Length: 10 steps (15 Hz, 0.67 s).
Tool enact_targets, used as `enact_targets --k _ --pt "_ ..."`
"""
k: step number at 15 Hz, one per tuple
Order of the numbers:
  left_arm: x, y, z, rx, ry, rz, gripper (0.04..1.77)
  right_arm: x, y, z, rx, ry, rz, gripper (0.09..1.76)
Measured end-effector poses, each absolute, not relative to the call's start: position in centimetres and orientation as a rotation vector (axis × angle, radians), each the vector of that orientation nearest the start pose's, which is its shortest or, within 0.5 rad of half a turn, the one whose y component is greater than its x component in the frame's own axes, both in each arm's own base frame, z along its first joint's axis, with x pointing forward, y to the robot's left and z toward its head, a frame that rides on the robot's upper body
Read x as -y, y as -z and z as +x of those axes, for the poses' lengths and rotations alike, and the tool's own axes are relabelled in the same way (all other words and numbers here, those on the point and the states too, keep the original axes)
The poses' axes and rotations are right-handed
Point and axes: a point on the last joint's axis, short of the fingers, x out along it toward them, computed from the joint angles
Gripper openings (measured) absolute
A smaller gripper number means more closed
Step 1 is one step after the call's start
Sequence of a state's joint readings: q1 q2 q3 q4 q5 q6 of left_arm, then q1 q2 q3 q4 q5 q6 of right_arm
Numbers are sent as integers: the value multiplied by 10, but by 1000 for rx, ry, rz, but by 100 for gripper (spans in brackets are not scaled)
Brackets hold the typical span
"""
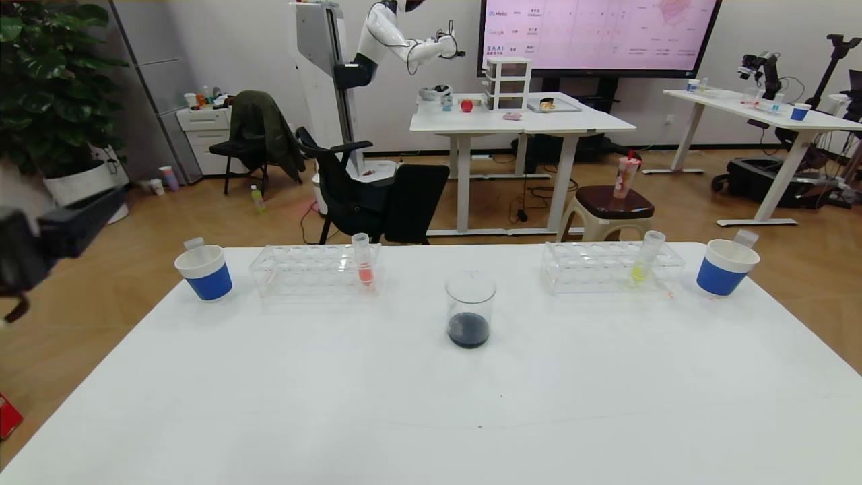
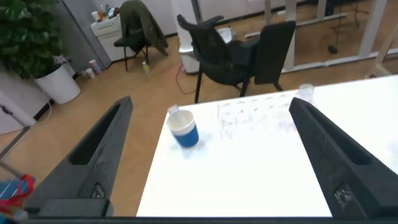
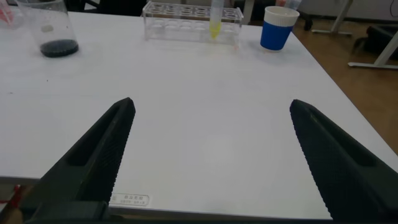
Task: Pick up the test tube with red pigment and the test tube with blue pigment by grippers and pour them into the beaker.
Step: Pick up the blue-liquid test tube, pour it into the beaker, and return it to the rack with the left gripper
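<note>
The beaker (image 1: 471,310) is holding dark liquid, suggesting both pigments are already poured. 2 empty tubes are sitting in blue cups (image 1: 205,271) flanking it. The left gripper (image 2: 211,162) and right gripper (image 3: 208,155) are hanging spread apart, away from it.

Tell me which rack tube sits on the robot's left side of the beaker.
The salmon-orange tube, upright in the left rack. The yellow-green tube stands in the right rack, across the beaker.
</note>
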<state>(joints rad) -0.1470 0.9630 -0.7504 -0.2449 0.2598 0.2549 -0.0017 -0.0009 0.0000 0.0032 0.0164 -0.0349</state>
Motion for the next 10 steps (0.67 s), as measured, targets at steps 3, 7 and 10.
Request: enact_targets --k 3,7,10 --pt "-1 -278 50 -43 -165 264 175 0 -75 -23 -1 -15 -34 174" --pt "-6 -257 -15 48 -236 231 175 0 -75 -23 -1 -15 -34 174" --pt "-6 -224 -47 133 -245 186 175 0 -75 -23 -2 -15 -34 174"
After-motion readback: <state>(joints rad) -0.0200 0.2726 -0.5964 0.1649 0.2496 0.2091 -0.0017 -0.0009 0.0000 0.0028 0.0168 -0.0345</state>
